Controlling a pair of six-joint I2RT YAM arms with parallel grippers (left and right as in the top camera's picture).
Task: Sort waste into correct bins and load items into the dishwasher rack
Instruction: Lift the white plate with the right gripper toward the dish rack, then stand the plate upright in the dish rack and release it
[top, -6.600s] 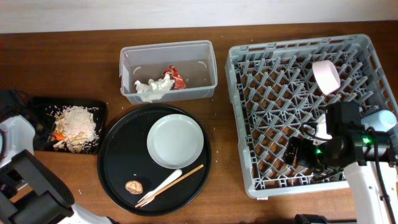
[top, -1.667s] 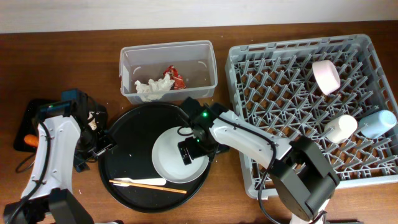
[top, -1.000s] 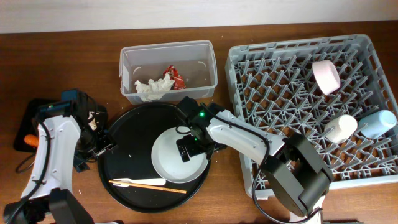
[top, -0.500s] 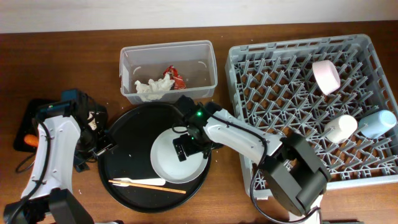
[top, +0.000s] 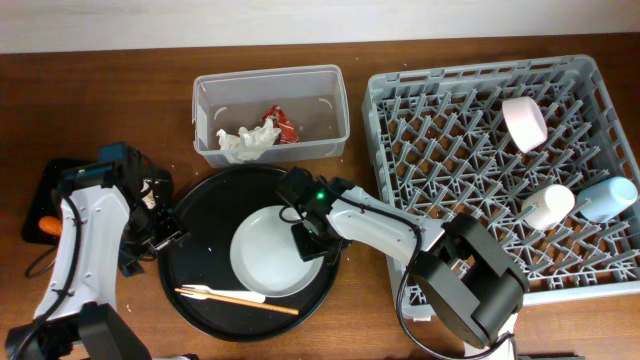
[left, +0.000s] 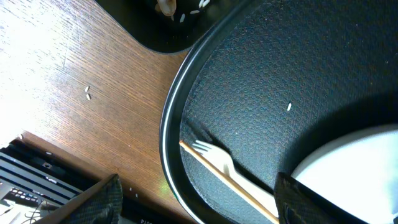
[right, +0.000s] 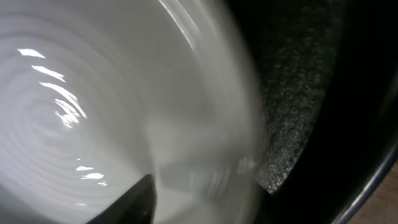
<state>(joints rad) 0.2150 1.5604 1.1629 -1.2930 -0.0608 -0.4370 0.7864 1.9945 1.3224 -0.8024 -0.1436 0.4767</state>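
Glossy round white plate (top: 268, 264) on pebbled black tray (left: 249, 74); right gripper (top: 305, 242) at rim, grip unclear; left gripper (left: 199, 204) jaws apart.

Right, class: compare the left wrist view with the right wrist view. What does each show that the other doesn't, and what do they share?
Only the left wrist view shows the white fork beside a wooden chopstick, the brown table with stray grains on it, and a corner of the shallow black tray. Only the right wrist view shows, close up and partly blurred, the concentric rings and glare inside the white plate. Both share that plate, seen only as an edge from the left wrist, and the textured round black tray under it.
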